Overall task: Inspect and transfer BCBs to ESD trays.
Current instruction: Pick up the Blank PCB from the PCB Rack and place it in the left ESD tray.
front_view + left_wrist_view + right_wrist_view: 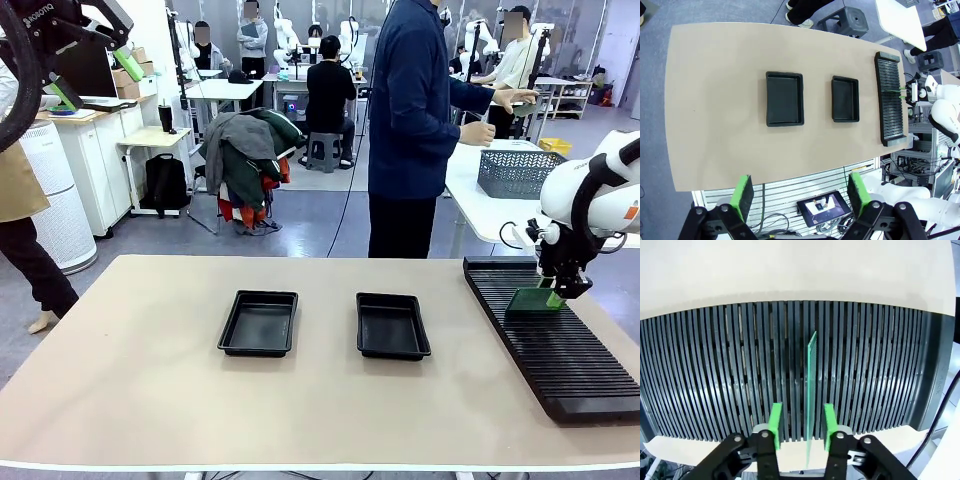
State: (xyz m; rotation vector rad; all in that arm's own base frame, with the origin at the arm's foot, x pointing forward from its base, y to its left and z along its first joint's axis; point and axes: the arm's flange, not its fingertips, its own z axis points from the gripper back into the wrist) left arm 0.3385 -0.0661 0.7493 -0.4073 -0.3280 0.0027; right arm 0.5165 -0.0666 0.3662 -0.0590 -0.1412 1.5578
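Right wrist view: my right gripper (802, 406) hangs over the long black slotted rack (715, 370). A thin green board (811, 375) stands on edge in one of the slots and runs straight up between my two green pads (775, 422). A gap shows on each side of the board, wider on one side than the other, so these fingers sit around it, partly drawn in, and do not press on it.

In the front view the rack lies along the right side of the table (150, 400), its length running from near edge to far edge. The board stands upright toward the far end of the rack, and my right arm comes down on it from the right.

Two shallow black trays lie side by side near the middle of the table, well apart from the rack. These are the left tray (259, 323) and the right tray (392, 326), and each one's whole black floor shows.

My left gripper (799, 194) is held high above the near edge of the table and looks down on both trays and the rack. Its fingers are spread wide with nothing between them.

A person in a dark blue top (415, 110) stands at the far side, hands well clear of the table
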